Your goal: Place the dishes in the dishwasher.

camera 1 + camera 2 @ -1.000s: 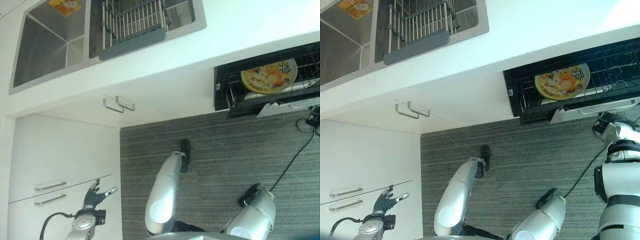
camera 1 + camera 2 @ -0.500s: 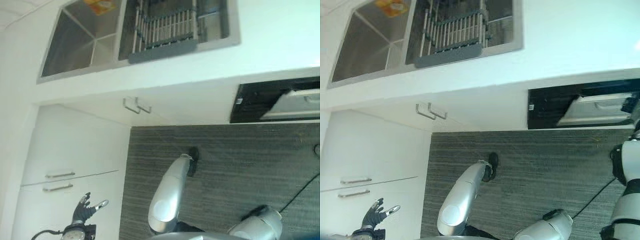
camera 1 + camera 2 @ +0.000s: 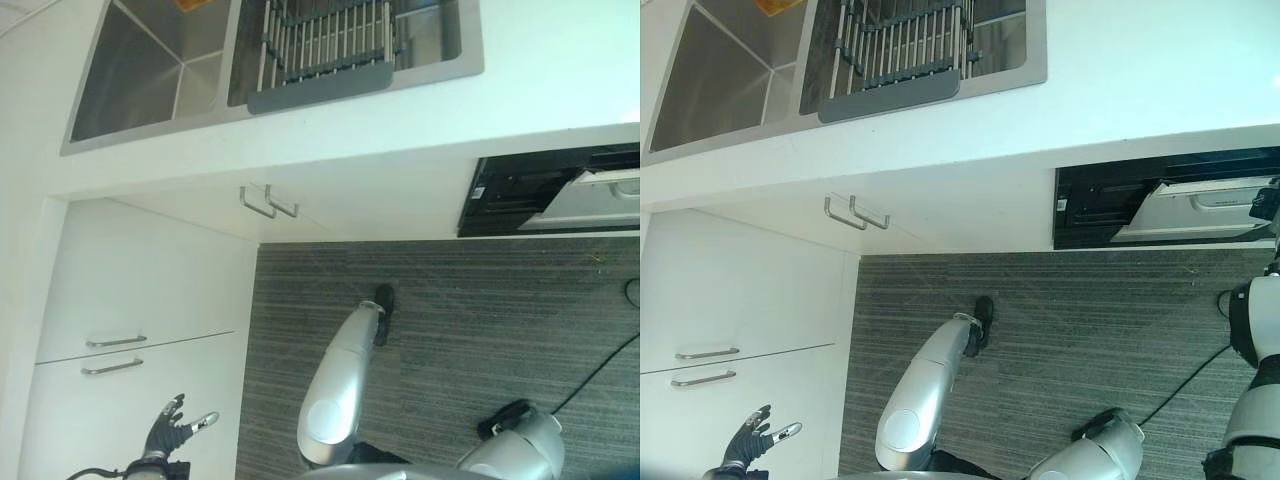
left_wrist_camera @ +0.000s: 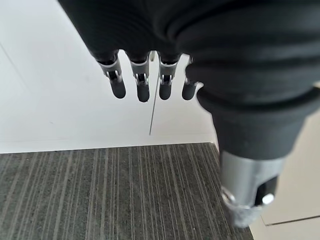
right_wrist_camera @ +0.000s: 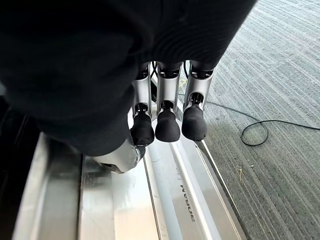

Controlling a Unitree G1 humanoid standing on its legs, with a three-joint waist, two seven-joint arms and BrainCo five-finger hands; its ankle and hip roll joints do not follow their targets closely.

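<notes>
The dishwasher (image 3: 1200, 205) sits under the counter at the right. Its silver front panel is tilted nearly closed, with a dark strip of the interior (image 3: 1090, 205) beside it. My right hand (image 3: 1268, 200) is at the panel's right end. In the right wrist view its fingers (image 5: 167, 125) are curled nearly shut, with the dark tips resting on the silver panel (image 5: 165, 200), and it holds nothing. My left hand (image 3: 170, 432) hangs low at the left in front of the white drawers. Its fingers (image 4: 142, 85) are spread and straight, and it is empty.
A steel double sink (image 3: 140, 70) is set in the white counter (image 3: 400, 110), with a grey dish rack (image 3: 320, 50) in its right basin. White drawers with bar handles (image 3: 115, 355) stand at the left. Grey striped carpet (image 3: 480, 310) covers the floor.
The dishwasher stood open with a yellow plate in its rack; now its front is pushed nearly closed and the plate is hidden. The camera has shifted, and my left hand has stayed low.
</notes>
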